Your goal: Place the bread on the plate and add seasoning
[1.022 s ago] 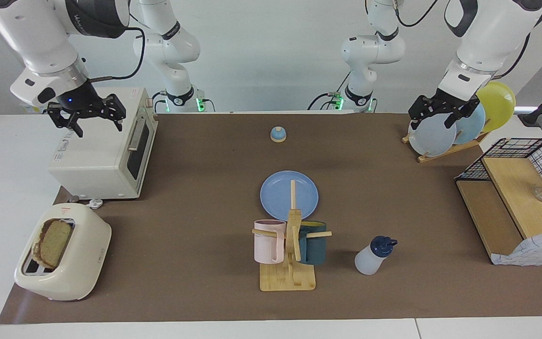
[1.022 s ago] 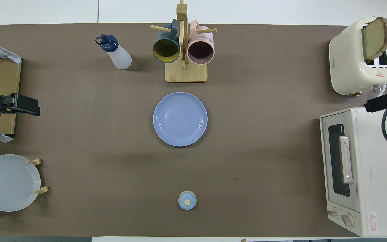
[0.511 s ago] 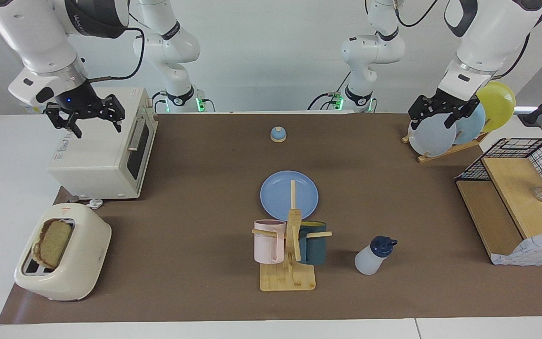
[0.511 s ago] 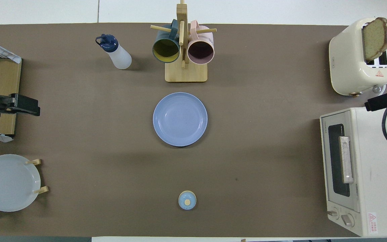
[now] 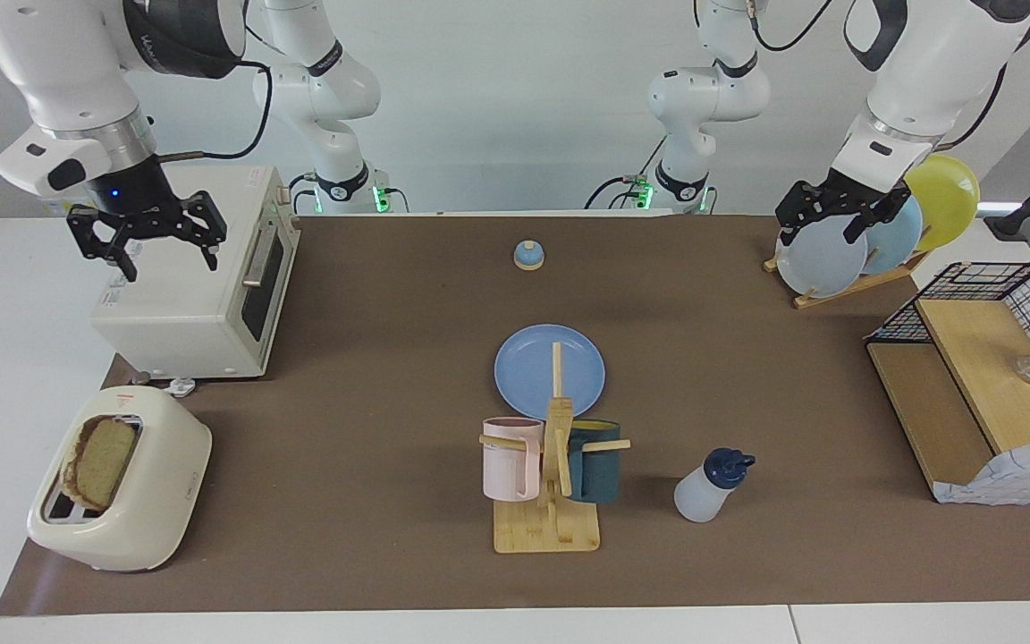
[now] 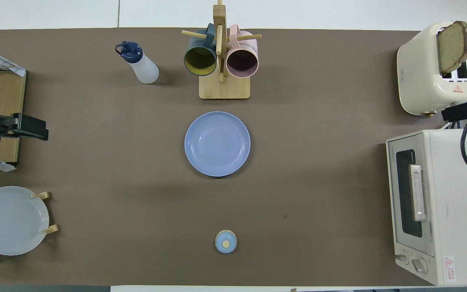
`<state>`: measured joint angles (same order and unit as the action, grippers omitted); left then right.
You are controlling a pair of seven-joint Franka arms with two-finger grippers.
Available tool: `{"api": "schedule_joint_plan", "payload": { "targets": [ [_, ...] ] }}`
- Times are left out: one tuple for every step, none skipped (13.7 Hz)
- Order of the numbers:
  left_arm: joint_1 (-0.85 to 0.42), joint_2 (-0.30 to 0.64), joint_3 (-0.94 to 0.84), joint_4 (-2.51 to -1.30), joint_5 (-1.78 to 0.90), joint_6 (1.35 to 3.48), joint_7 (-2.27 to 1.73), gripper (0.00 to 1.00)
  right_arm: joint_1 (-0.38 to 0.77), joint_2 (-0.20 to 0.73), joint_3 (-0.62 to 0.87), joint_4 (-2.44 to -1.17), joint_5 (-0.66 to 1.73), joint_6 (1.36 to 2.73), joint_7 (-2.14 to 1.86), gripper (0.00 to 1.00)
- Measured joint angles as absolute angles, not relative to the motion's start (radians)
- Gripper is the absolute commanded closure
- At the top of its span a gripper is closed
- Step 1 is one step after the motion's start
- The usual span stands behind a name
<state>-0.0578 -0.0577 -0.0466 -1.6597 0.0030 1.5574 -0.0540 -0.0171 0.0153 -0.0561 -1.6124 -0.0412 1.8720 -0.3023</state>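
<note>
The right gripper (image 5: 147, 240), black and 2-fingered, is hanging in the air over the boxy cream toaster oven (image 5: 196, 286), its fingers standing wide apart with nothing between them and touching nothing. The left gripper (image 5: 830, 213) is waiting high beside the wire-and-wood shelf, its fingers likewise spread and holding nothing.

Taking the round flat periwinkle-blue plate (image 6: 217, 144) as the landmark, it is lying bare at the middle of the brown table mat (image 6: 136, 162). The square slice of tan-brown speckled bread (image 6: 453, 45) is standing upright in a slot of the rounded cream pop-up toaster (image 6: 428, 77), well apart from the blue plate, toward the right arm's end of the table and farther from the robots than the plate. The toaster oven is sitting toward that same end, nearer to the robots than the toaster. The translucent white squeeze bottle with the dark navy cap (image 6: 139, 64) is standing upright farther from the robots than the plate, toward the left arm's end. Between bottle and toaster, just farther from the robots than the plate, the bamboo mug tree (image 6: 222, 56) is carrying 1 pink mug (image 6: 242, 61) and 1 dark teal mug (image 6: 200, 59). A small blue-domed bell (image 6: 226, 241) is sitting nearer to the robots than the plate.

Open mat is lying on both sides of the plate, between it and the toaster and between it and the wire-and-wood shelf (image 5: 980, 385) at the left arm's end.
</note>
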Motion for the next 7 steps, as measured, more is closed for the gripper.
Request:
{"api": "schedule_joint_plan", "payload": {
  "targets": [
    [-0.059,-0.059,-0.048,-1.666,0.003,1.564,-0.054,0.00,-0.026,0.024,-0.057,-1.629,-0.041,1.959,-0.306,0.00],
    [-0.060,-0.062,-0.051,-1.679,0.003,1.593,-0.054,0.00,-0.038,0.036,-0.057,-1.647,-0.041,2.039,-0.307,0.00],
    [-0.063,-0.068,-0.055,-1.702,0.003,1.639,-0.054,0.00,-0.053,0.055,-0.057,-1.660,-0.041,2.103,-0.308,0.00],
    [-0.066,-0.076,-0.058,-1.735,0.003,1.696,-0.054,0.00,-0.068,0.080,-0.057,-1.664,-0.041,2.151,-0.310,0.00],
    [-0.072,-0.088,-0.059,-1.775,0.003,1.762,-0.054,0.00,-0.084,0.111,-0.057,-1.664,-0.041,2.193,-0.313,0.00],
    [-0.076,-0.101,-0.061,-1.818,0.003,1.827,-0.054,0.00,-0.098,0.138,-0.058,-1.664,-0.042,2.232,-0.315,0.00],
    [-0.085,-0.119,-0.063,-1.867,0.003,1.897,-0.054,0.00,-0.111,0.163,-0.058,-1.664,-0.042,2.270,-0.317,0.00]
  ]
}}
